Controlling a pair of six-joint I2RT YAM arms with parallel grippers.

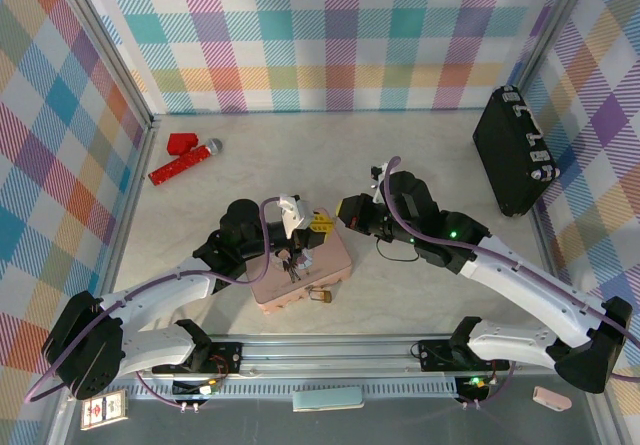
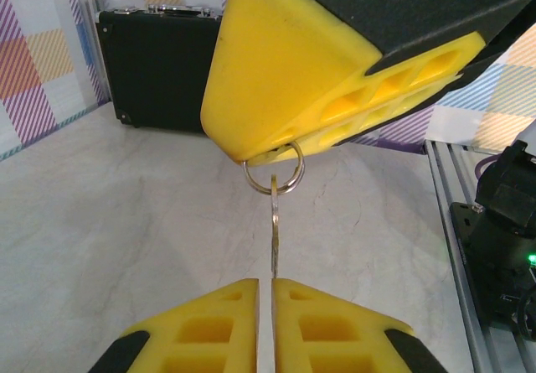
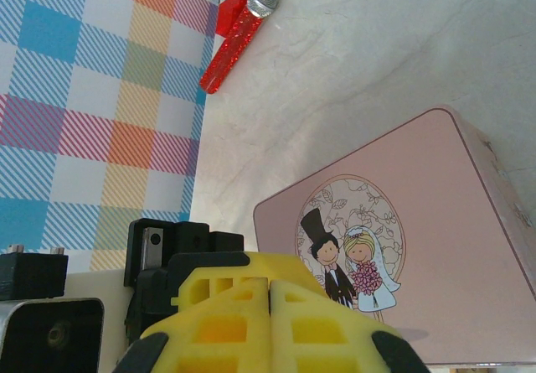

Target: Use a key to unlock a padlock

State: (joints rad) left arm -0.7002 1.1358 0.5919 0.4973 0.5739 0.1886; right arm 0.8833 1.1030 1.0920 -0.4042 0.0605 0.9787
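Note:
The thin key (image 2: 274, 230) hangs edge-on between both grippers above the table. My left gripper (image 2: 273, 282) is slightly open around its blade. Its silver ring (image 2: 274, 170) sticks out from the yellow fingers (image 2: 293, 71) of my right gripper, which pinch it. In the top view the two grippers, left (image 1: 313, 227) and right (image 1: 333, 220), meet tip to tip over the far edge of the pink tin (image 1: 300, 275). The small brass padlock (image 1: 320, 296) hangs at the tin's near side, apart from both grippers. The right gripper (image 3: 270, 282) looks shut, and the tin's lid (image 3: 435, 222) lies beyond it.
A black case (image 1: 513, 150) leans at the far right wall. A red toy microphone (image 1: 185, 162) and a red block (image 1: 182, 142) lie at the far left. A metal rail (image 1: 330, 350) runs along the near edge.

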